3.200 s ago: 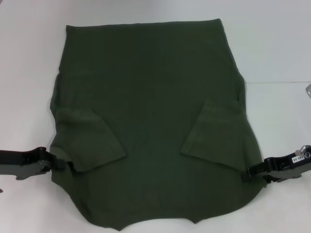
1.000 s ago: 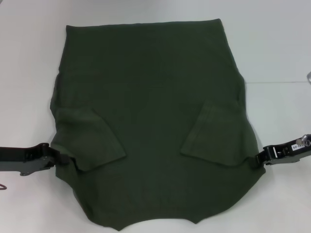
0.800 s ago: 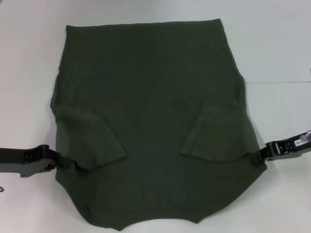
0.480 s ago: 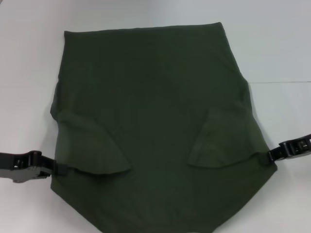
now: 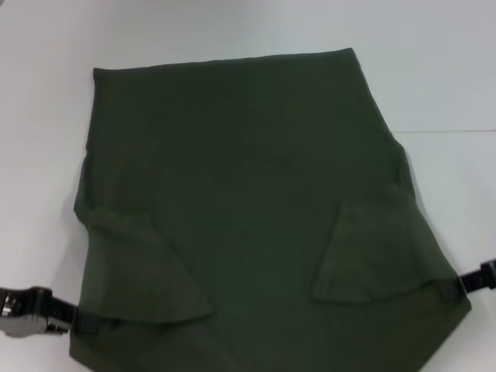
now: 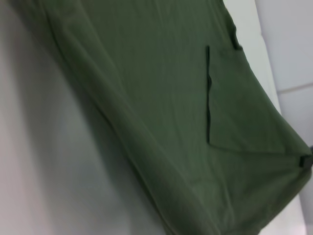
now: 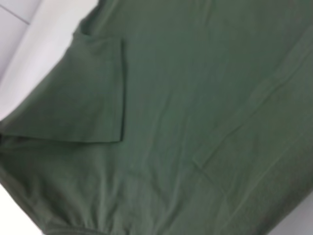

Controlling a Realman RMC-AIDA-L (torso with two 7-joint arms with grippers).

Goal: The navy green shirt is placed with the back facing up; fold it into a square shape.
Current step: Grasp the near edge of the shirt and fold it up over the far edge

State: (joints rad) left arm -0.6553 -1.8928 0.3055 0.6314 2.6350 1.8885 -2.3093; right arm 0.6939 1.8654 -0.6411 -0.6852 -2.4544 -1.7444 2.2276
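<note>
The large dark olive-green fabric shirt (image 5: 248, 201) lies spread on the white surface (image 5: 434, 70), both sleeves folded inward; left tool (image 5: 77, 323) and right tool (image 5: 457, 285) each pinch its side edges.

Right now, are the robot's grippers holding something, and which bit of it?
Yes. The left gripper pinches the dark olive-green shirt at its left side edge near the folded-in sleeve, and the right gripper pinches its right side edge.
</note>
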